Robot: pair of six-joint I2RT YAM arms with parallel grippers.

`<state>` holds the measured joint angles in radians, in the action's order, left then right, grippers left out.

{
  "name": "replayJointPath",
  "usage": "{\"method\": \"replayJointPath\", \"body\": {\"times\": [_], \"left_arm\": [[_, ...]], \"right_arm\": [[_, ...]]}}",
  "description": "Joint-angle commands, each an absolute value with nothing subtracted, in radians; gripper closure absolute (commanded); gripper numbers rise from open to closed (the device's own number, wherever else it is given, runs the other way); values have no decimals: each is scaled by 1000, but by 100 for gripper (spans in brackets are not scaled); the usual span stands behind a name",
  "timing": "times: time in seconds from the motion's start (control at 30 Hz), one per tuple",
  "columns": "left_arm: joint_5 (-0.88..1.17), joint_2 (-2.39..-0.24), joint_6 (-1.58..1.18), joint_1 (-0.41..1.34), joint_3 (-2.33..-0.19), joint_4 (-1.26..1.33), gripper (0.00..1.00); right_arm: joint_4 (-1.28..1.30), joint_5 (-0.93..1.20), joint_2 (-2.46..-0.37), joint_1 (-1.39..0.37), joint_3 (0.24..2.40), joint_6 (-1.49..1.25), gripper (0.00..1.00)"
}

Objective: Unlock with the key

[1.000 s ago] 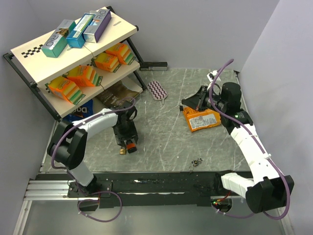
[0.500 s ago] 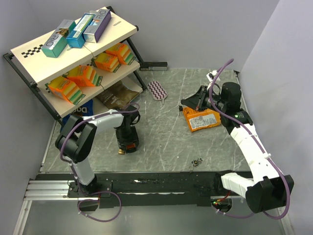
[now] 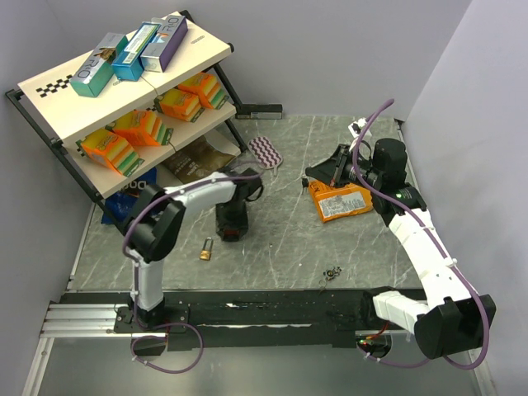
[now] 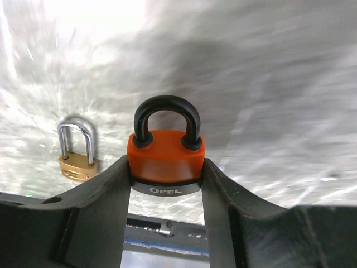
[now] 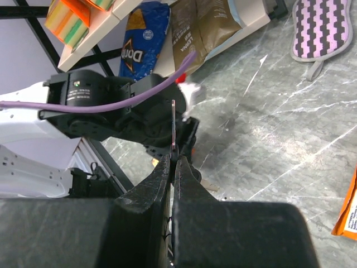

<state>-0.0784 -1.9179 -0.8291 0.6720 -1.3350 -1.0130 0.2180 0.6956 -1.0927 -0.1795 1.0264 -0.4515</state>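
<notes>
An orange padlock (image 4: 165,156) with a black shackle sits upright between the fingers of my left gripper (image 4: 165,180), which is shut on its sides. From above, the left gripper (image 3: 231,221) is at the middle left of the table, with a bit of the orange padlock (image 3: 225,238) showing under it. A brass padlock (image 3: 205,248) lies flat just to its left, also seen as the brass padlock (image 4: 77,151) in the left wrist view. My right gripper (image 5: 174,160) is shut on a thin key (image 5: 174,124), seen edge-on and pointing at the left arm. In the top view the right gripper (image 3: 319,172) hovers at the right.
An orange packet (image 3: 340,202) lies under the right arm. A small key ring (image 3: 332,272) rests near the front edge. A purple striped pad (image 3: 266,152) lies at the back. A slanted shelf (image 3: 49,87) with boxes and sponges stands at the left, snack bags under it.
My left gripper has closed on the orange padlock and carried it right, away from the brass padlock, which stays on the table. The right arm has not moved.
</notes>
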Motion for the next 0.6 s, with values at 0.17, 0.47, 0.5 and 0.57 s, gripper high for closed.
{"method": "replayJointPath", "body": {"times": [0.17, 0.47, 0.5, 0.57], "left_arm": [[-215, -1976, -798, 743, -1597, -1157, 99], [184, -1846, -876, 571, -1713, -881, 99], [222, -1833, -899, 554, -1712, -838, 99], [322, -1796, -965, 522, -1694, -714, 99]], "right_arm": [[216, 673, -1085, -175, 1071, -416, 100], [253, 647, -1074, -182, 1086, -397, 100], [256, 646, -1074, -189, 1086, -397, 100], [270, 632, -1075, -201, 1092, -390, 100]]}}
